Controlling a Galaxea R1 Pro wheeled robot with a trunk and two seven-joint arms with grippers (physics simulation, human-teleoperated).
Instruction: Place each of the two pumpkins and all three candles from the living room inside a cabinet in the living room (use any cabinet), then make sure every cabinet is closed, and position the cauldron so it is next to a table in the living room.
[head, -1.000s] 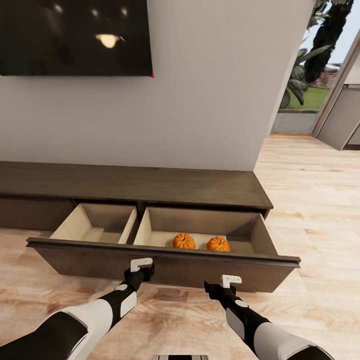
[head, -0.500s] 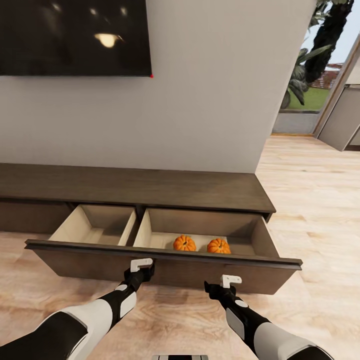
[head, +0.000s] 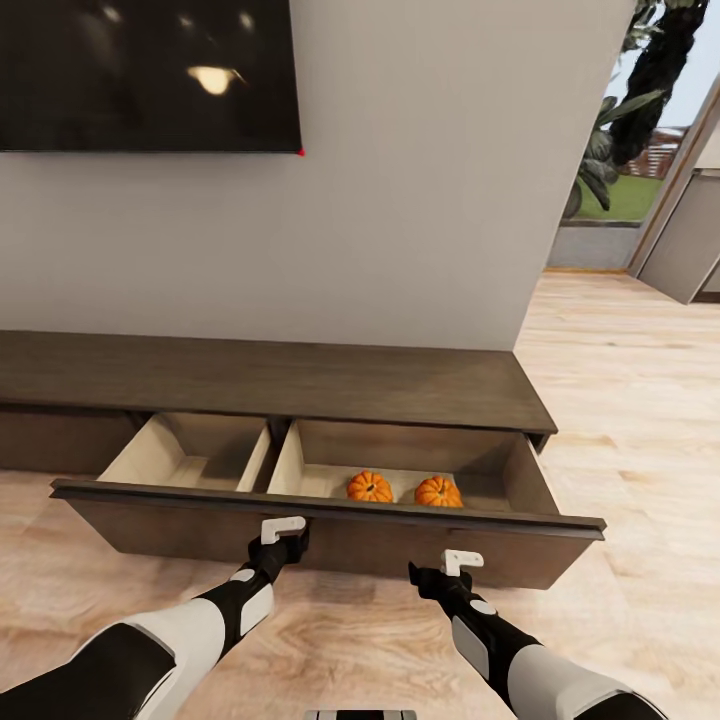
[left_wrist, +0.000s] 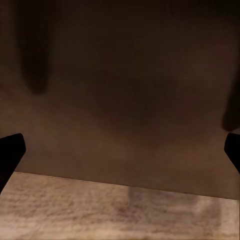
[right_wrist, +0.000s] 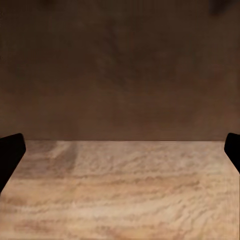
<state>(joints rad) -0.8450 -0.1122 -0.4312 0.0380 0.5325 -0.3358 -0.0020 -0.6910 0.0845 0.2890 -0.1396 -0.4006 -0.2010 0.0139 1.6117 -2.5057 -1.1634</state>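
Pincer (head: 283, 528) tips hidden behind mount.

Drawer slightly less open
The cabinet (head: 300, 380) drawer front (head: 330, 525) seems nearer the unit; both pumpkins (head: 370, 487) sit closer to it.

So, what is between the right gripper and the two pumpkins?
In the head view, the open drawer's front panel stands between the right gripper and the pumpkins.

No legible text or labels anywhere.
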